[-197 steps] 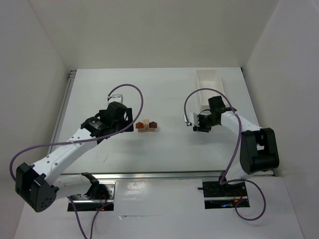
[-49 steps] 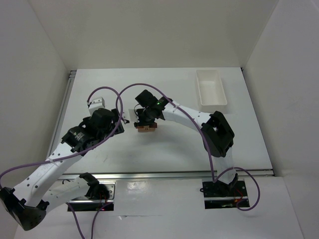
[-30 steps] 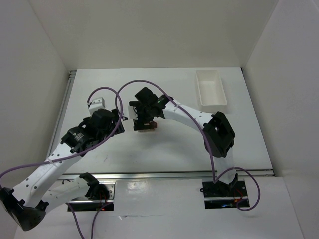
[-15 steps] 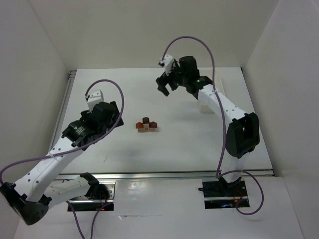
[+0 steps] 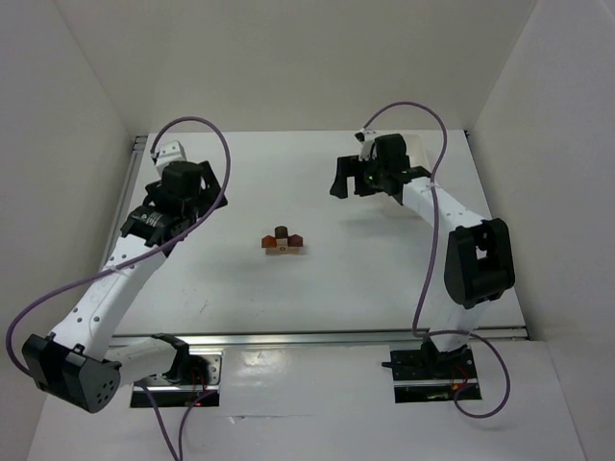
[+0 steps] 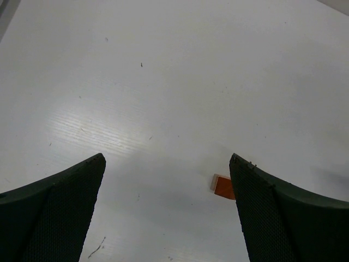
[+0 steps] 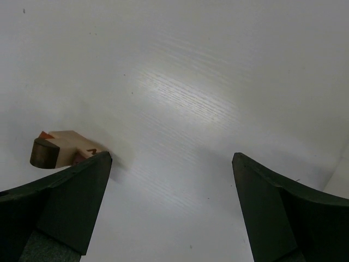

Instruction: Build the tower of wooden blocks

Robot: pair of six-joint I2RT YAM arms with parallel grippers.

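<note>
Item 1. Tower [image 5: 282, 241]: a small cluster of beige, orange and dark brown blocks. It sits mid-table, well apart from every edge, with white table [image 5: 336, 288] showing all round it.

Item 2. My left gripper [image 6: 166, 161]: jaws spread wide, holding nothing. It hangs over the far-left part of the table, near the metal rail [image 5: 128, 197] along that edge and the white wall behind it. Its camera catches only one orange block of the tower, half hidden behind the right-hand finger [image 6: 283, 218].

Item 3. My right gripper [image 7: 172, 158]: jaws also wide apart, holding nothing. It is raised over the far-right area, well apart from the tower, which shows low at the left of its view.

Item 4. Tray [image 5: 420, 154]: at the far-right corner, partly covered by my right arm.
</note>
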